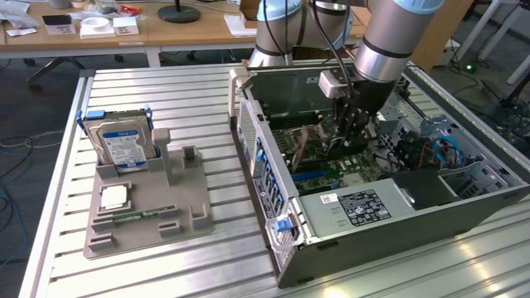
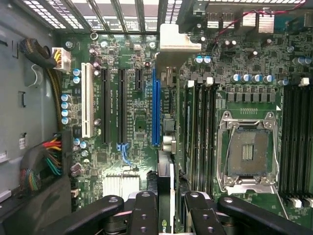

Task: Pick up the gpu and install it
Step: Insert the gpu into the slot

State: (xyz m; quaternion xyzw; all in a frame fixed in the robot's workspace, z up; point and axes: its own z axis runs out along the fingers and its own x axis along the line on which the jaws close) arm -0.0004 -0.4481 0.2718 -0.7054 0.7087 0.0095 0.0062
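My gripper (image 1: 346, 139) is down inside the open computer case (image 1: 273, 205), over the motherboard (image 1: 331, 171). It is shut on the gpu (image 1: 308, 146), a dark card held on edge. In the wrist view the gpu (image 2: 165, 176) runs edge-on from between my black fingers (image 2: 144, 215) toward its silver end bracket (image 2: 178, 39) at the case's rear wall. The card's edge lies right alongside the long blue slot (image 2: 155, 105). I cannot tell whether it touches the slot.
A grey fixture tray (image 1: 141, 233) at the exterior view's left holds a silver hard drive (image 1: 123, 144), a small chip (image 1: 113, 197) and a green memory stick (image 1: 136, 216). Beside the card are black slots (image 2: 113, 105), an open CPU socket (image 2: 247, 152) and cable bundles (image 2: 49, 156).
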